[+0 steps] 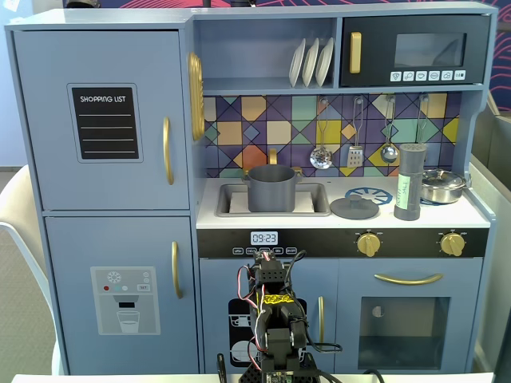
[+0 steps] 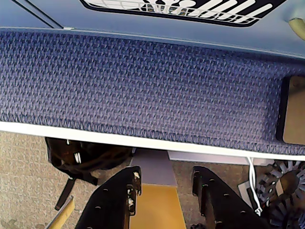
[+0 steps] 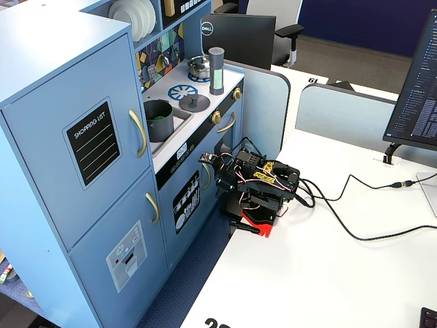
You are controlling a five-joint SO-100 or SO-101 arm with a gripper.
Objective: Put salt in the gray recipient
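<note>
The salt (image 1: 408, 182), a tall dark-gray shaker with a pale green label, stands upright on the toy kitchen counter at the right, also in the other fixed view (image 3: 216, 70). The gray recipient (image 1: 271, 188), a matte gray pot, sits in the sink left of it, and shows in the other fixed view too (image 3: 158, 120). My arm (image 1: 271, 319) is folded low in front of the kitchen, well below the counter (image 3: 263, 184). In the wrist view my gripper (image 2: 166, 172) is open and empty, pointing down past the table edge at the floor.
A flat gray lid (image 1: 354, 208) lies between sink and salt. A shiny silver lidded pot (image 1: 441, 185) stands right of the salt. Cables (image 3: 355, 225) cross the white table. A monitor (image 3: 416, 82) stands at the right. A black bag (image 2: 86, 155) lies on the floor.
</note>
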